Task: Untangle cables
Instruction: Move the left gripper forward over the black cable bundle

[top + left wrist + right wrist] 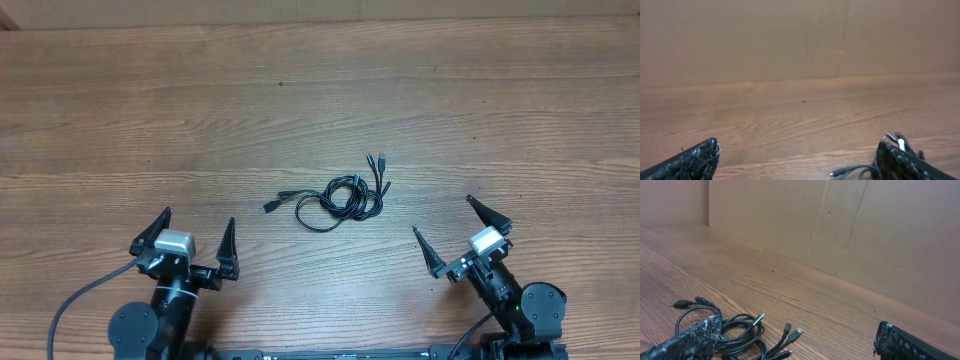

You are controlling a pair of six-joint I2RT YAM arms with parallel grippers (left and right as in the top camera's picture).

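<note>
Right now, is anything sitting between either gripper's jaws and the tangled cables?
Nothing visible does. Only bare table lies between the cables and the left gripper or the right gripper; both sets of jaws stand open.

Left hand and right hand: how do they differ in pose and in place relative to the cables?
The left hand points straight ahead, while the right hand is turned inward, toward the cables. The cables lie to the right of the left hand but to the left of the right hand. Both hands are open, hold nothing and do not touch the cables.
</note>
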